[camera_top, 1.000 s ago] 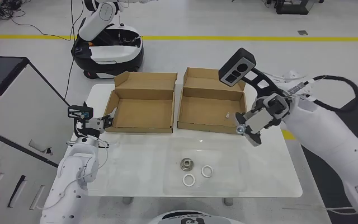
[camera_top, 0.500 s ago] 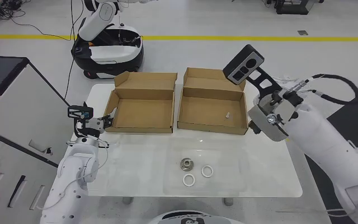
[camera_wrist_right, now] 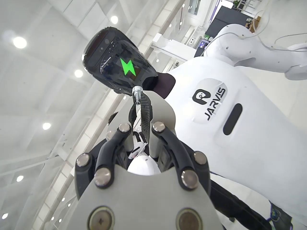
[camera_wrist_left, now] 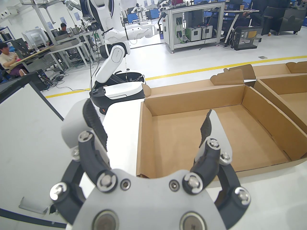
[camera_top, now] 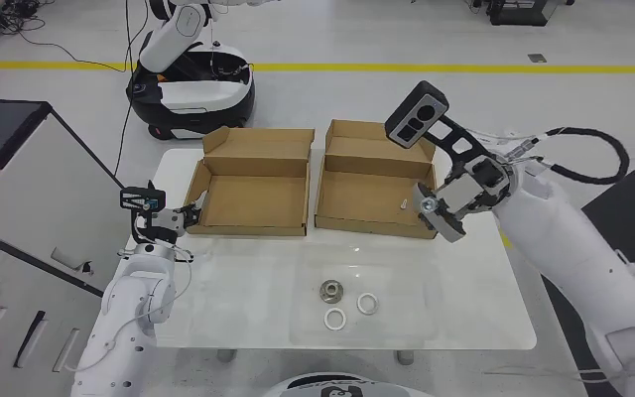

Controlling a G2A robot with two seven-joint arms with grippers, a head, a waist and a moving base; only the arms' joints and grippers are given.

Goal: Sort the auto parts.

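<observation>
My right gripper (camera_top: 429, 204) hangs over the front right corner of the right cardboard box (camera_top: 369, 223), tilted up toward the top camera. It is shut on a small silver bolt (camera_wrist_right: 137, 94) that sticks out past the fingertips (camera_wrist_right: 145, 106). Another small bolt (camera_top: 403, 205) lies inside that box. On the white table (camera_top: 248, 288) near the front sit a grey metal hub (camera_top: 330, 291) and two white rings (camera_top: 368, 303) (camera_top: 335, 319). My left gripper (camera_wrist_left: 148, 111) (camera_top: 193, 211) is open at the left edge of the empty left box (camera_wrist_left: 261, 130) (camera_top: 248, 226), holding nothing.
Both boxes stand side by side at the back of the table with their lids folded back. Another robot on a dark base (camera_top: 193, 94) stands on the floor behind the table. A grey cabinet (camera_top: 40, 198) is to the left.
My right wrist has rotated and swung with the bolt, first right and away from the box, then back left over the right box's front corner. The left arm has stayed still.
</observation>
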